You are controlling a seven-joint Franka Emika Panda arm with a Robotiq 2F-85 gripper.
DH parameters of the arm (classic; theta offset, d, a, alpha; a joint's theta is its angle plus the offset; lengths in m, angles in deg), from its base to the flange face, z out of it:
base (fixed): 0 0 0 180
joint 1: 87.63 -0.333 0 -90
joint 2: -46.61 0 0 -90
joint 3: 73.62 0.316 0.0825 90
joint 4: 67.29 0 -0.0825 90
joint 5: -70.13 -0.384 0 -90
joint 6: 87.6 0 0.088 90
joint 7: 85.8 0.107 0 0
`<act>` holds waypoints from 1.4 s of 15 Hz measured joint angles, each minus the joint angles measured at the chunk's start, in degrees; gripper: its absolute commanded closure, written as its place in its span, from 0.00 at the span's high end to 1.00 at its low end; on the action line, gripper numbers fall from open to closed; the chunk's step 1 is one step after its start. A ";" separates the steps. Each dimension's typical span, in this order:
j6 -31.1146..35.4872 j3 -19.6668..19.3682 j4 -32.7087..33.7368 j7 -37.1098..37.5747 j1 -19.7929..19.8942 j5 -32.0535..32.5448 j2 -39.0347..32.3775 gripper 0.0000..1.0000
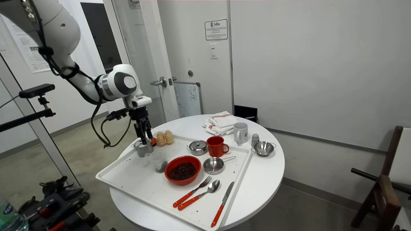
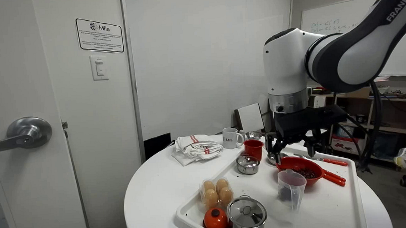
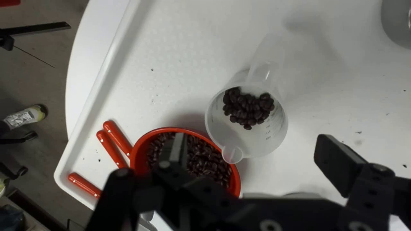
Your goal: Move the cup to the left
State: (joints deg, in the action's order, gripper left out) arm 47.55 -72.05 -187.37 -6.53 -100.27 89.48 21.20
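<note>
A clear measuring cup with dark beans inside stands on the white tray, also seen in an exterior view and the wrist view. A red mug stands at the tray's far side, also here. A pale grey mug stands off the tray, also here. Which cup is meant, I cannot tell. My gripper is open and empty above the tray, near the bowl and measuring cup. In the wrist view its fingers are wide apart, below the measuring cup in the picture.
A red bowl of beans sits right beside the measuring cup. A steel pot, an egg pack and an orange-red object stand at one tray end. Red-handled cutlery, a lidded steel pot and a small pan share the tray.
</note>
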 measured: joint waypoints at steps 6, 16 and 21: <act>1.14 -0.30 -0.09 -0.05 -0.53 -0.29 -3.23 1.00; 1.86 -2.26 -0.20 1.24 -2.85 -0.24 -4.43 1.00; 1.91 -3.36 0.19 6.85 -5.27 -0.22 -6.15 1.00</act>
State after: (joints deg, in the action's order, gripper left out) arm 49.46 -75.40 -187.18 0.32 -105.54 89.26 15.05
